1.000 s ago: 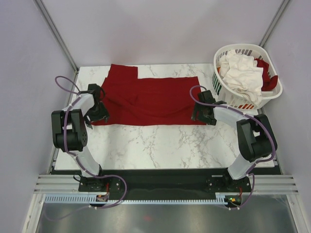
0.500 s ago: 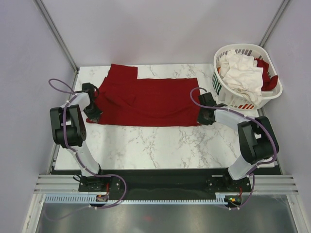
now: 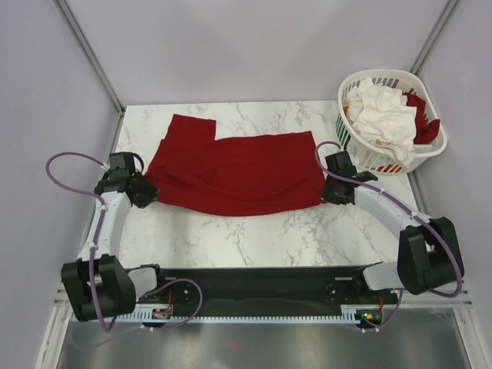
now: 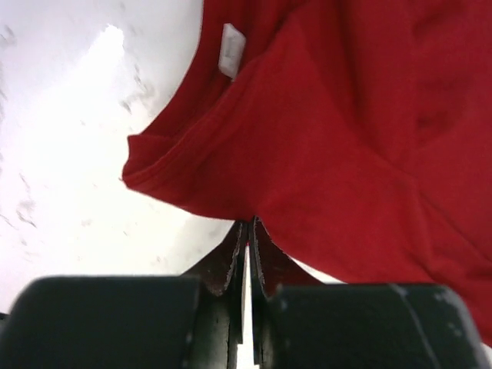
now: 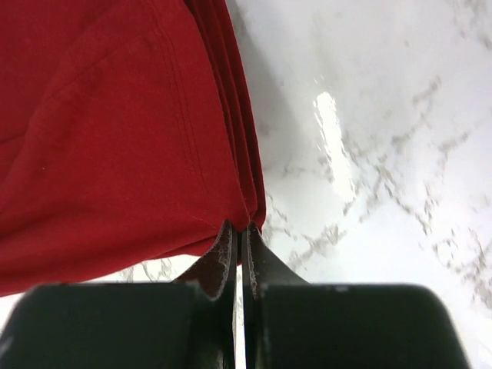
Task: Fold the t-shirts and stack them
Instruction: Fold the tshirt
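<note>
Both hands are closed on cloth. The left hand [image 3: 144,192] is clamped on the near left edge of the dark red t-shirt [image 3: 238,169]. In its wrist view the fingers [image 4: 231,261] are pressed together with the hem pinched between their tips. A small white label [image 4: 229,51] is seen further out, ahead and slightly left of the fingers, at the collar. The right hand [image 3: 329,192] is clamped on the shirt's near right corner, where several layered edges are gathered just ahead of its fingertips. Between the two hands the shirt is stretched over the marble table [image 3: 254,227], its near edge curved and its body creased. One sleeve is spread out beyond the left hand. Beyond the right hand and to its right, a white slotted basket [image 3: 393,74] is set at the table's far corner, apart from the shirt. A white t-shirt [image 3: 384,115] is heaped in it, with a piece of dark red cloth [image 3: 427,127] tucked beside that.
</note>
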You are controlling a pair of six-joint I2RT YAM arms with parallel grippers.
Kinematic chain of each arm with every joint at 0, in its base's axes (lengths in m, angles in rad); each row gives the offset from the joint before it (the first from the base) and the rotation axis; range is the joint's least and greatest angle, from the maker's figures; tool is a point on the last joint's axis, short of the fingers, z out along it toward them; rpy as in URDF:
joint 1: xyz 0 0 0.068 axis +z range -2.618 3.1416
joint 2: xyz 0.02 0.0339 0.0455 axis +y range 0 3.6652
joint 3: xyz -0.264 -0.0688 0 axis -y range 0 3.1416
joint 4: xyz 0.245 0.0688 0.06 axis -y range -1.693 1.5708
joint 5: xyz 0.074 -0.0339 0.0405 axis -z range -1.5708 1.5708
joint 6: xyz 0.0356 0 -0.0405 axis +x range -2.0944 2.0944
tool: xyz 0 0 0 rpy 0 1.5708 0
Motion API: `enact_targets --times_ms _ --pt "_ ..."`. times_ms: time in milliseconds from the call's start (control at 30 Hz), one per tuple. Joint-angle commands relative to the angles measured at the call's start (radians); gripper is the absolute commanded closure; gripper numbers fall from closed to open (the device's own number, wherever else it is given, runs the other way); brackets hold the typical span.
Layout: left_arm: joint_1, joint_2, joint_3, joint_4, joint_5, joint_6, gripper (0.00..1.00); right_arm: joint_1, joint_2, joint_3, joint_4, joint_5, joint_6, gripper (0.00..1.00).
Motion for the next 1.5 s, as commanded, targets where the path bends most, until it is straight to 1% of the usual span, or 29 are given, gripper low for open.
enact_targets --times_ms 0,33,100,133,200,233,267,333,400,433,500,533,567,600,667,700,733,767,800,833,867,900,933,967,1000,1033,1167,1300,1467 --pt "0.005 -0.102 -0.064 -0.043 0.115 -0.049 0.91 -0.010 -0.097 -0.030 -0.116 0.002 0.044 1.00" --pt "0.007 -0.116 -0.066 -0.084 0.122 -0.051 0.89 -0.010 -0.120 -0.046 -0.143 0.002 0.053 1.00" --pt "0.005 -0.165 -0.067 -0.115 0.171 -0.043 0.59 -0.010 -0.195 -0.057 -0.177 0.011 0.079 0.98" --pt "0.005 -0.190 -0.067 -0.152 0.181 -0.049 0.33 -0.011 -0.238 -0.059 -0.212 0.025 0.085 0.78" --pt "0.005 -0.266 -0.053 -0.187 0.204 -0.046 0.21 -0.011 -0.277 -0.051 -0.274 0.059 0.098 0.54" --pt "0.007 -0.291 -0.040 -0.229 0.194 -0.043 0.16 -0.013 -0.319 -0.044 -0.291 0.080 0.102 0.17" --pt "0.007 -0.309 -0.006 -0.238 0.159 -0.028 0.08 -0.014 -0.340 -0.041 -0.300 0.129 0.107 0.04" --pt "0.005 -0.331 0.028 -0.206 0.081 0.021 0.02 -0.016 -0.375 -0.028 -0.294 0.151 0.104 0.02" --pt "0.005 -0.288 0.072 -0.145 0.066 0.061 0.02 -0.014 -0.354 -0.005 -0.242 0.131 0.086 0.02" --pt "0.005 -0.203 0.127 -0.099 0.088 0.078 0.03 -0.014 -0.338 0.002 -0.219 0.108 0.064 0.02" --pt "0.004 -0.111 0.180 -0.030 0.121 0.089 0.05 -0.016 -0.271 0.047 -0.167 0.025 0.033 0.02" --pt "0.005 -0.010 0.238 -0.030 0.122 0.089 0.05 -0.014 -0.248 0.061 -0.154 -0.002 0.007 0.02" --pt "0.005 0.038 0.272 -0.030 0.122 0.089 0.05 -0.014 -0.227 0.074 -0.142 -0.050 -0.003 0.02" --pt "0.002 0.096 0.304 -0.030 0.122 0.089 0.05 -0.013 -0.197 0.093 -0.121 -0.059 -0.013 0.02" --pt "0.004 0.277 0.422 -0.030 0.122 0.089 0.05 -0.013 -0.180 0.107 -0.102 -0.079 -0.046 0.02" --pt "0.004 0.348 0.474 0.245 0.154 0.119 0.13 -0.013 -0.170 0.120 -0.098 -0.082 -0.059 0.02" --pt "0.004 0.420 0.614 0.256 0.174 0.136 0.14 -0.013 -0.168 0.127 -0.098 -0.082 -0.068 0.02" --pt "0.004 0.592 0.694 0.256 0.200 0.147 0.14 -0.013 -0.168 0.137 -0.099 -0.082 -0.085 0.02" --pt "0.004 0.668 0.776 0.254 0.235 0.156 0.15 -0.013 -0.177 0.140 -0.101 -0.085 -0.092 0.02" --pt "0.004 0.754 0.930 0.253 0.300 0.165 0.17 -0.013 -0.182 0.144 -0.099 -0.087 -0.096 0.02" --pt "0.002 0.882 1.000 0.253 0.327 0.165 0.18 -0.013 -0.188 0.147 -0.107 -0.090 -0.100 0.02" --pt "0.001 0.954 1.070 0.251 0.342 0.172 0.18 -0.013 -0.197 0.156 -0.114 -0.096 -0.099 0.02" --pt "0.001 1.009 1.194 0.248 0.355 0.181 0.18 -0.013 -0.202 0.160 -0.121 -0.119 -0.099 0.02" --pt "0.004 1.061 1.258 0.242 0.364 0.182 0.17 -0.014 -0.205 0.168 -0.134 -0.131 -0.097 0.02" --pt "0.004 1.168 1.317 0.222 0.375 0.187 0.16 -0.014 -0.214 0.171 -0.140 -0.138 -0.094 0.02" --pt "0.004 1.256 1.420 0.211 0.376 0.181 0.14 -0.013 -0.219 0.170 -0.147 -0.147 -0.093 0.02" --pt "0.011 1.341 1.524 0.199 0.376 0.101 0.10 -0.013 -0.239 0.168 -0.150 -0.145 -0.091 0.02" --pt "0.011 1.391 1.524 0.237 0.396 -0.003 0.11 -0.014 -0.210 0.160 -0.147 -0.135 -0.096 0.02" --pt "0.002 1.436 1.502 0.288 0.497 -0.072 0.11 -0.013 -0.165 0.136 -0.134 -0.132 -0.091 0.02"
